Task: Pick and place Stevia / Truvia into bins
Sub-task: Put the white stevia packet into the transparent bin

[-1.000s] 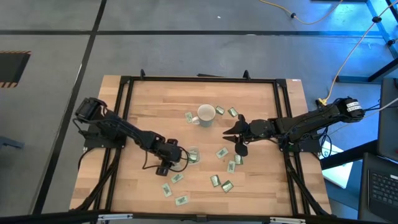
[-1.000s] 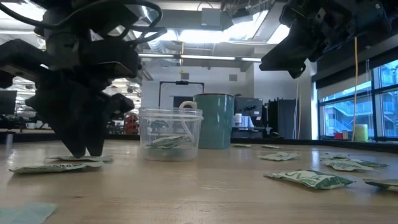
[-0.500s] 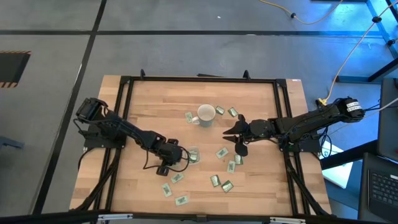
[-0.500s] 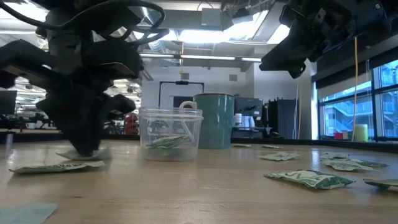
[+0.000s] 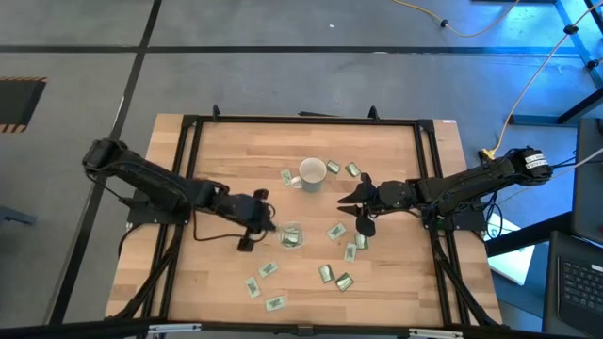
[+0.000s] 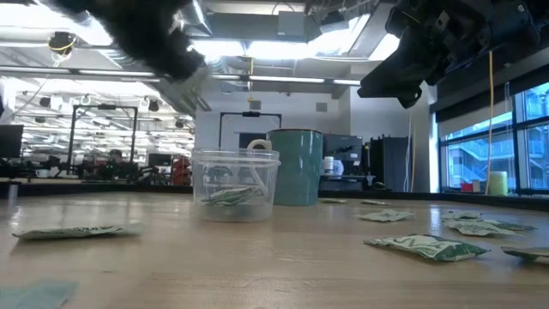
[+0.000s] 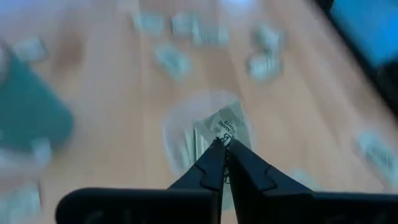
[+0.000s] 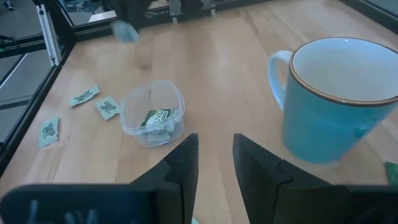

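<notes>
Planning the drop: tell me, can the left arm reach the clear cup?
Probably yes: the left gripper, shut on a green-and-white sachet, hangs over the rounded-square clear plastic cup; nothing blocks it.

Place: a robotics lab or open-plan workshop.
Landmark: a pale wooden-plank table [image 5: 226, 160] framed in black metal rails.
Floor around the table: grey concrete marked with dark lines; a yellow cable [image 5: 528, 85] trails across it beyond the table's right corner.
Beside the table's right edge: a dark keyboard [image 5: 577, 282].
Room behind the table: exposed ceiling ducts and bright strip lights [image 6: 283, 47], dark equipment racks [image 6: 111, 142], tall windows [image 6: 480, 142] to the right.
</notes>
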